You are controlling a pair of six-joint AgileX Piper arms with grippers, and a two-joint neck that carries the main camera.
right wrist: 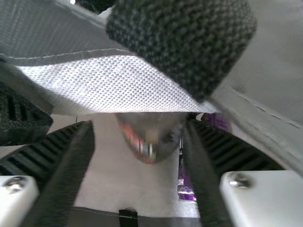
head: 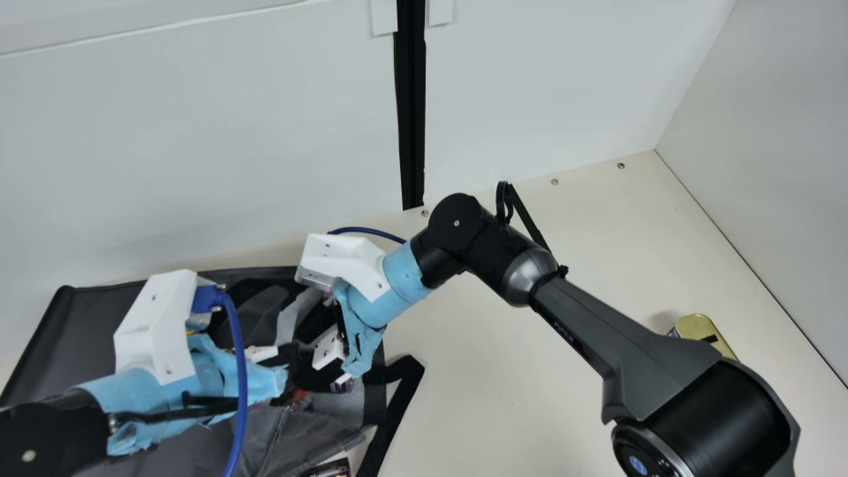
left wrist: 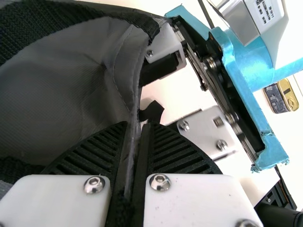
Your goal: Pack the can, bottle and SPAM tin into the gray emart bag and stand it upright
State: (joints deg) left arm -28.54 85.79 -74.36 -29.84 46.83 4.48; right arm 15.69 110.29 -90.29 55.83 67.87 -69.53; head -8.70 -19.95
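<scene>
The gray bag (head: 73,351) lies at the left of the main view, with my left gripper (head: 265,374) and right gripper (head: 329,348) close together over its right part. In the left wrist view my left gripper (left wrist: 136,126) is shut on the edge of the bag (left wrist: 57,90). My right gripper (right wrist: 139,124) stands open beside the bag fabric (right wrist: 94,85); behind its gap shows a rounded dark object (right wrist: 151,142) with red and white marks, which I cannot identify. The gold-lidded SPAM tin (head: 703,331) is on the table at right, partly behind my right arm.
A black strap (head: 397,397) loops from the bag onto the cream table (head: 503,384). Beside the rounded object is a purple printed item (right wrist: 185,182). Another printed item (head: 331,469) shows at the main view's bottom edge. White walls stand behind and at right.
</scene>
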